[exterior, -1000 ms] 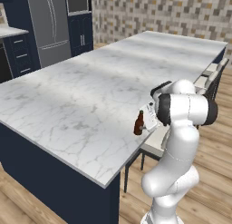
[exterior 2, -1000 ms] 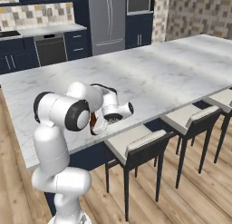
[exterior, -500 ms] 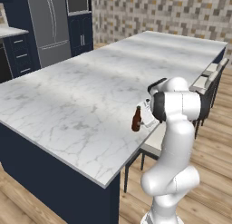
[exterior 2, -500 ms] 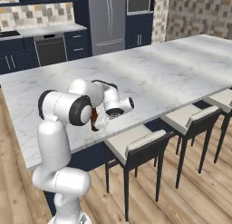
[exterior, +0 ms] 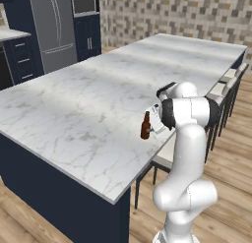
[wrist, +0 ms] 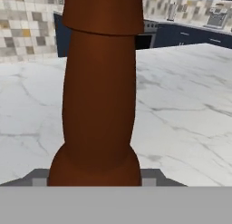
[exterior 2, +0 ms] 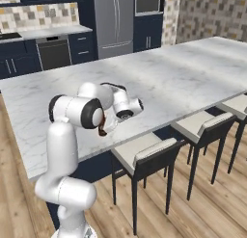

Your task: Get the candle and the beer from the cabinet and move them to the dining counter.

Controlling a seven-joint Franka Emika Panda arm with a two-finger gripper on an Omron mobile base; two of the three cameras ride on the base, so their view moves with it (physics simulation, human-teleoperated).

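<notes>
The white arm rises from its base at 5 o'clock in the left base view, runs straight up, then bends at a bulky dark-jointed elbow so that the forearm reaches sideways toward the edge of the dining counter point(exterior: 74, 109), a long white marble top veined in grey on a navy base. The gripper point(exterior: 153, 120) sits at the end of this short horizontal reach, at 9 o'clock from the elbow, level with the beer point(exterior: 145, 126). The brown bottle is held upright just above the marble close to the counter's near edge, beside the stools point(exterior 2: 144, 157). In the right base view the arm climbs from 7 o'clock, folds over at the shoulder, and the hand point(exterior 2: 112, 121) points down and inward, hiding nearly all of the bottle point(exterior 2: 102, 131). In the hand view the bottle point(wrist: 99, 96) stands directly ahead, very close, its neck running up to 12 o'clock, with marble spreading behind it. The fingers hold the bottle from either side. A steel refrigerator point(exterior: 51, 28) and navy cupboards point(exterior 2: 14, 63) line the far wall.
</notes>
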